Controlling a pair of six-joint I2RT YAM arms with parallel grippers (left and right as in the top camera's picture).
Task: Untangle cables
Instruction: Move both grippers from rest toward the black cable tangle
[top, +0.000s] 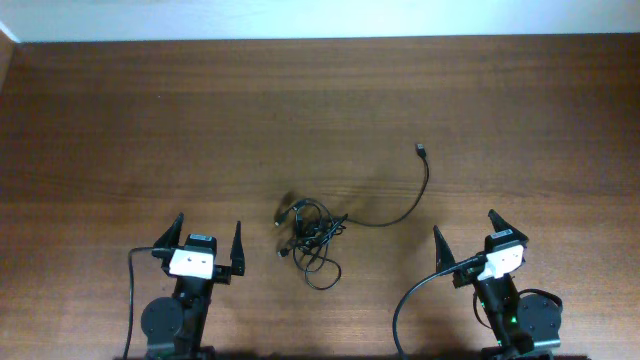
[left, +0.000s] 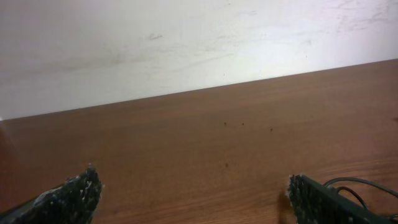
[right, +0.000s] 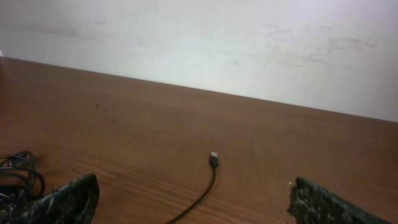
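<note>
Thin black cables (top: 312, 235) lie in a loose tangle on the brown table, between the two arms. One strand curves away to the right and ends in a small plug (top: 421, 151). My left gripper (top: 209, 236) stands open to the left of the tangle, nothing between its fingers (left: 74, 196). My right gripper (top: 466, 232) is open too, to the right of the tangle. In the right wrist view the plug (right: 213, 158) lies on the wood ahead of the jaws, and the cables' loops (right: 18, 171) show at the left edge. A cable loop (left: 360, 186) peeks past the left gripper's right finger.
The wooden table (top: 150, 120) runs back to a white wall (left: 186, 43). Thick black cables (top: 132, 290) run along both arm bases at the near edge.
</note>
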